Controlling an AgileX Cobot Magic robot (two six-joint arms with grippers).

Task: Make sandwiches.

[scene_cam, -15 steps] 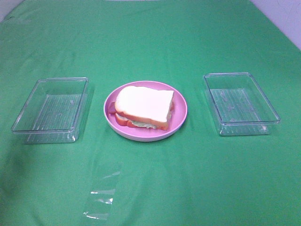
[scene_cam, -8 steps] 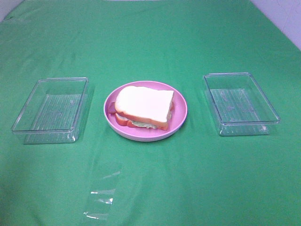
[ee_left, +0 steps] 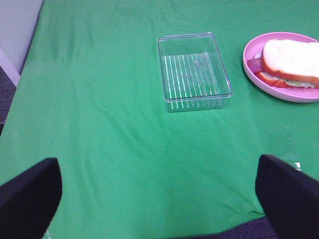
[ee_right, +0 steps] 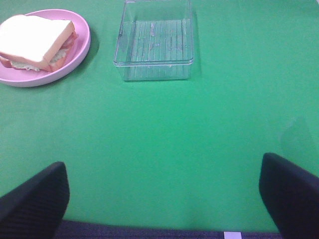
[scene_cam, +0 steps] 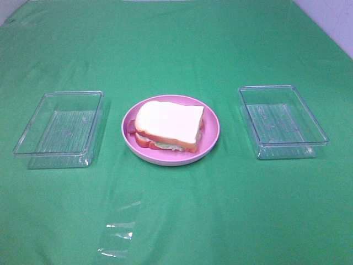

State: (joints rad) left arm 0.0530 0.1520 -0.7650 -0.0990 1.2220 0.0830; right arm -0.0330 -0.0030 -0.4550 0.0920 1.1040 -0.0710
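Observation:
A stacked sandwich (scene_cam: 168, 126) lies on the round pink plate (scene_cam: 212, 131) at the middle of the green table. White bread is on top, with reddish bacon and pale green lettuce showing at its edges. It also shows in the left wrist view (ee_left: 290, 63) and the right wrist view (ee_right: 35, 42). My left gripper (ee_left: 159, 199) is open and empty, back near the table's front edge on the left. My right gripper (ee_right: 162, 199) is open and empty near the front edge on the right. Neither gripper shows in the exterior view.
A clear plastic tray (scene_cam: 60, 128) stands left of the plate and another clear tray (scene_cam: 281, 120) stands right of it; both hold nothing. A clear plastic sheet (scene_cam: 118, 232) lies near the table's front. The green cloth covers the table.

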